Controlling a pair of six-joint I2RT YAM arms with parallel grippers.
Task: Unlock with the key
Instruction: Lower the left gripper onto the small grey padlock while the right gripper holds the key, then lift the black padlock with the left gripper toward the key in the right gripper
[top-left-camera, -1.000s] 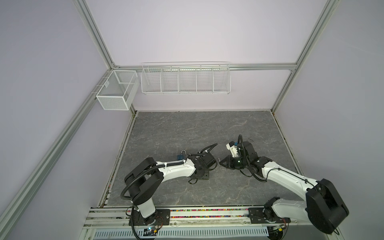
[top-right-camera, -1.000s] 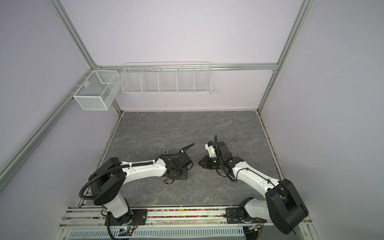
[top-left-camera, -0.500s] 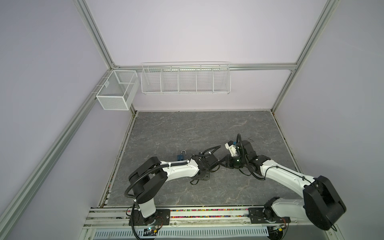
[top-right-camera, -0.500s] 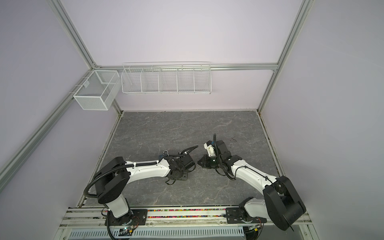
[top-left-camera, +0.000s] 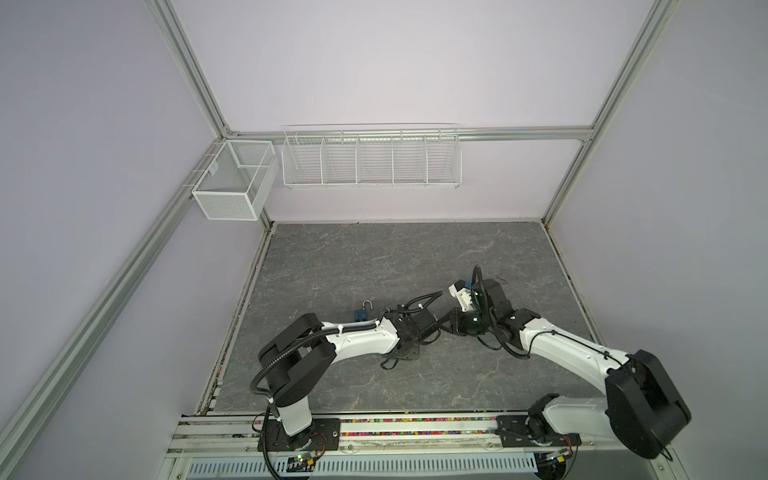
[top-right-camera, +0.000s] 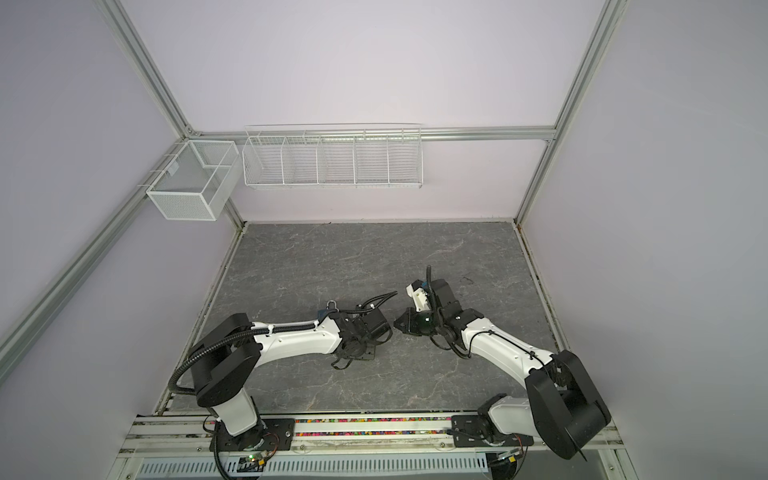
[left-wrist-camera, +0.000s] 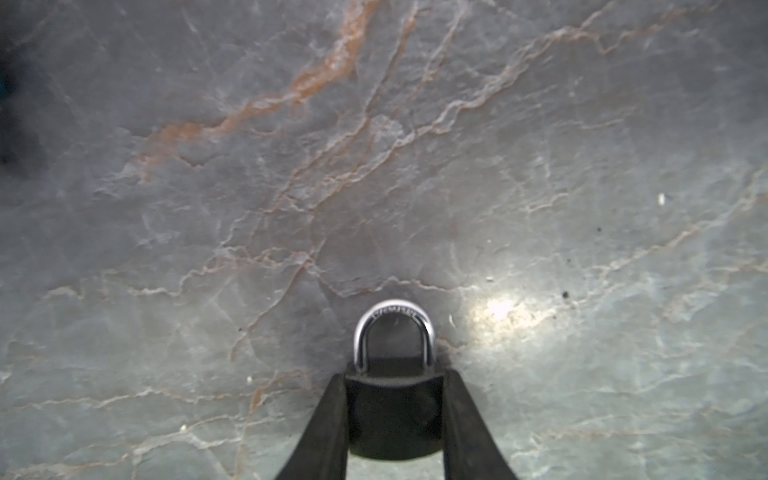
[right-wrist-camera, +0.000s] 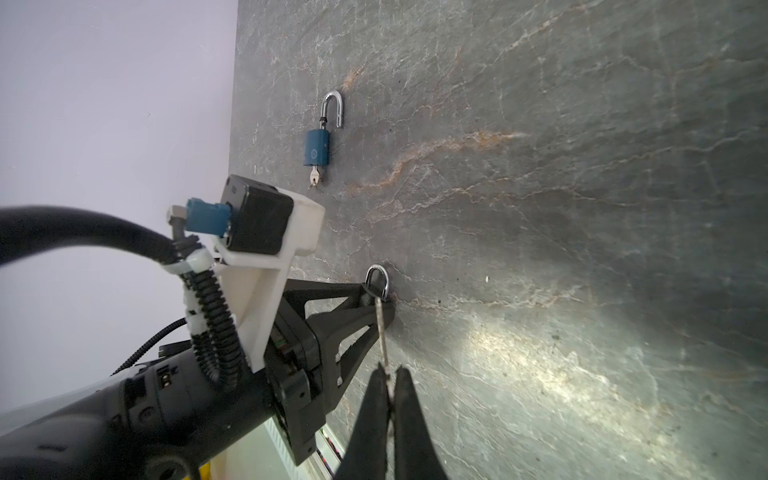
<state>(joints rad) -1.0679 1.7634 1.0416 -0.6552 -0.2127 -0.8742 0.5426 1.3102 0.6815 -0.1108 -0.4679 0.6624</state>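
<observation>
In both top views the arms covered where they met, a bit off from the blue padlock (top-left-camera: 362, 314) (top-right-camera: 330, 306), so no help there. Left wrist view: the left gripper (left-wrist-camera: 395, 376) pinched the black padlock (left-wrist-camera: 392, 415) by its sides, keyhole out of sight. Right wrist view: the right gripper (right-wrist-camera: 390, 370) was pressed tight on the key (right-wrist-camera: 381, 328), tip at the black padlock, near the blue padlock. I'd keep the key straight, push gently, then turn; couldn't tell if it was seated.

Black padlock (left-wrist-camera: 394, 415) snug between left fingers (left-wrist-camera: 326, 436)
</observation>
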